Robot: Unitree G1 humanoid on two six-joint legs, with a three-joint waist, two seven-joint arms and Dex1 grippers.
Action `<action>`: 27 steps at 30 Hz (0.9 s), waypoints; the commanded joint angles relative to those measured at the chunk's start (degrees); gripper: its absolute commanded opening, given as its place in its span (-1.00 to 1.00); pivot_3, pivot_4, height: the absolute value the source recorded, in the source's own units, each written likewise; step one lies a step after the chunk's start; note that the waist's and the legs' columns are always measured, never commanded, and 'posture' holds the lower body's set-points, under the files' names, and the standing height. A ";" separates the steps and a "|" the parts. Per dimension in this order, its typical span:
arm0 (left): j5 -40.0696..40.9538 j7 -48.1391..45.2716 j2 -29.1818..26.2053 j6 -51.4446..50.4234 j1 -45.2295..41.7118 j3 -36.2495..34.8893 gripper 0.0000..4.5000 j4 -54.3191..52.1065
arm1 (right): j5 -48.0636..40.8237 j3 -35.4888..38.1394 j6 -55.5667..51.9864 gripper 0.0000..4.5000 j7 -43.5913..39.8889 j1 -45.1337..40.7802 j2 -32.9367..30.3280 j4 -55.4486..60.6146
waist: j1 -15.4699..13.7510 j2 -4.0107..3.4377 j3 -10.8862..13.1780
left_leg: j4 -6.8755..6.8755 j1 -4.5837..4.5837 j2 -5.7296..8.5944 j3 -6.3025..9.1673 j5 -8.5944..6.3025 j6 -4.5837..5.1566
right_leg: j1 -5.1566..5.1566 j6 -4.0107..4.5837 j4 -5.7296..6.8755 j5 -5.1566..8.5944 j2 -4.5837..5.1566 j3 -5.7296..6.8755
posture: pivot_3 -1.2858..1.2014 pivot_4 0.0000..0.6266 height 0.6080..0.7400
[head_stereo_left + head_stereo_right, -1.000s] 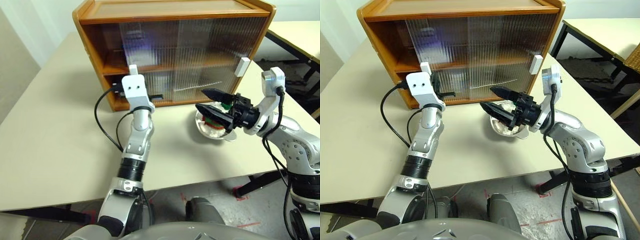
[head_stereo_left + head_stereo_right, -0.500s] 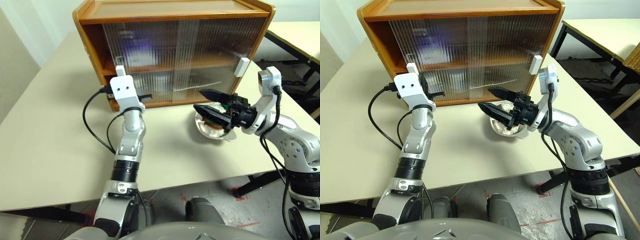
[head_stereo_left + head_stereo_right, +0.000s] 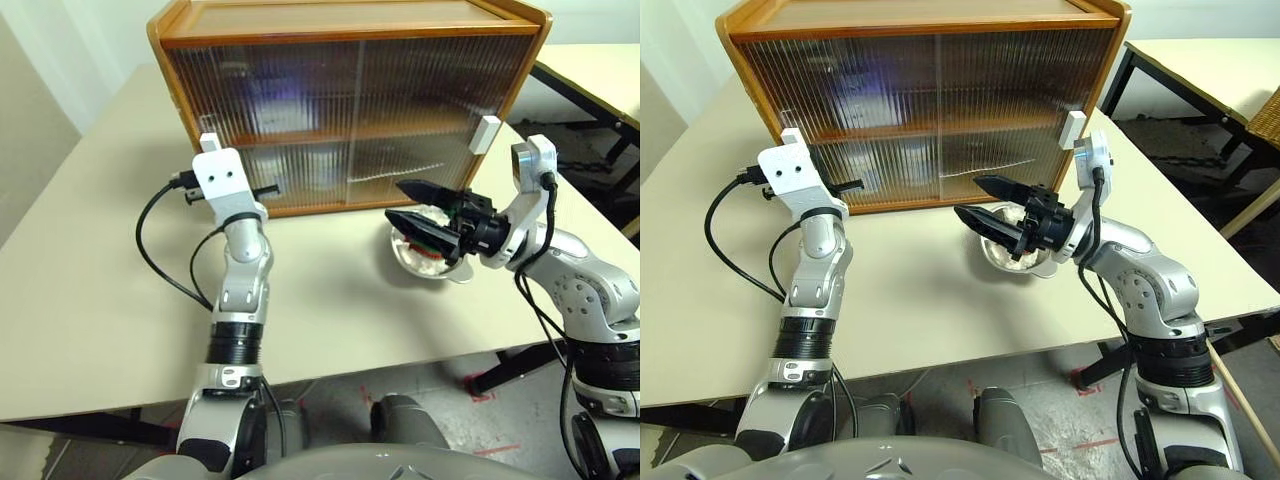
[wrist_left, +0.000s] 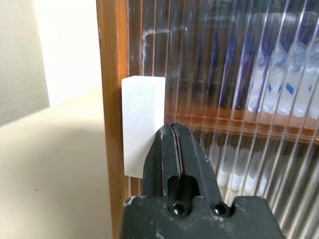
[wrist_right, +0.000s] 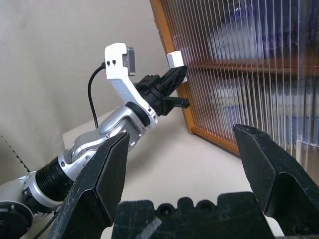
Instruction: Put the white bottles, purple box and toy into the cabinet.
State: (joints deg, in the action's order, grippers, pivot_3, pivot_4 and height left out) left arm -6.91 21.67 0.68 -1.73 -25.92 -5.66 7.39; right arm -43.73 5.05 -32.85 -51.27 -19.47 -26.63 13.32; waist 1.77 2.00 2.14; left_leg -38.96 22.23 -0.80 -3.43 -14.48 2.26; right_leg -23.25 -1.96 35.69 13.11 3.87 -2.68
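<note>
The wooden cabinet (image 3: pixel 350 20) stands at the back of the table with both ribbed doors drawn across its front. My left gripper (image 4: pixel 172 132) is shut, and its tips press beside the left door's white handle (image 4: pixel 143 124), which sits against the cabinet's left post. Behind the ribbing, a lilac blur on the upper shelf looks like the purple box (image 3: pixel 285 100). The pale shapes near it are clear enough to tell as the white bottles. The toy (image 3: pixel 432 250), white with red and green, lies in a steel bowl (image 3: pixel 405 258). My right gripper (image 3: pixel 393 200) hovers open just above it.
The right door's white handle (image 3: pixel 486 133) sticks out at the cabinet's right end, close to my right wrist. A second table (image 3: pixel 600 60) stands at the back right. Bare tabletop (image 3: pixel 100 250) stretches to the left and in front of the cabinet.
My left gripper has moved left with the left door's handle, and the door has slid to cover the gap at the cabinet's left end. The right arm has stayed put.
</note>
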 commanded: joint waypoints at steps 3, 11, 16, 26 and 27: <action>-0.76 0.34 -0.37 -1.05 0.98 -0.55 -0.99 -1.17 | 0.93 -0.86 1.07 1.00 -0.91 -1.02 0.25 -0.99 | -0.03 0.01 0.00 | 0.00 0.00 0.00 0.00 0.00 0.00 | -0.01 0.05 0.01 -0.03 0.00 0.00 | 0.07 -1.00 1.00; 6.68 -14.12 1.85 0.31 3.22 4.94 -0.99 -5.13 | 1.41 -0.73 1.11 1.00 -1.27 -1.45 0.54 -1.28 | -1.47 0.01 -0.01 | 0.00 0.02 0.02 -0.03 -0.01 -0.01 | -0.03 0.08 -0.01 -0.04 0.00 0.01 | 0.07 -1.00 1.00; 18.79 -30.70 0.83 -1.38 4.95 7.84 -0.99 -10.57 | 1.56 -0.41 1.15 1.00 -1.32 -1.20 0.52 -1.27 | -2.47 0.02 -0.01 | 0.00 0.05 0.03 -0.06 0.00 0.00 | -0.04 0.16 -0.05 -0.04 0.01 0.01 | 0.07 -1.00 1.00; 38.53 -60.36 -13.85 -11.13 0.75 3.25 0.64 -9.69 | 2.56 1.68 2.66 1.00 0.67 -2.23 0.67 -3.86 | -1.85 -0.02 -0.03 | 0.00 -0.04 -0.04 -0.17 0.12 0.21 | -0.08 0.22 0.05 0.07 -0.17 0.04 | 0.06 -1.00 1.00; 38.02 -61.68 -15.09 -10.72 0.63 3.35 0.83 -9.45 | 2.92 1.99 3.06 1.00 1.29 -2.29 0.69 -4.05 | -1.78 -0.02 -0.03 | 0.00 -0.05 -0.03 -0.17 0.13 0.22 | -0.07 0.22 0.05 0.08 -0.17 0.03 | 0.06 -1.00 1.00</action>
State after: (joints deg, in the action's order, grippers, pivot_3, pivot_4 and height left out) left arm 30.44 -37.34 -13.63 -11.56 -25.01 -2.53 -3.07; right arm -41.66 5.68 -31.26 -50.89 -21.22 -25.96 10.33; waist -0.01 1.98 2.11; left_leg -38.96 22.18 -0.83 -3.59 -14.35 2.48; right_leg -23.31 -1.76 35.73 13.19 3.71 -2.66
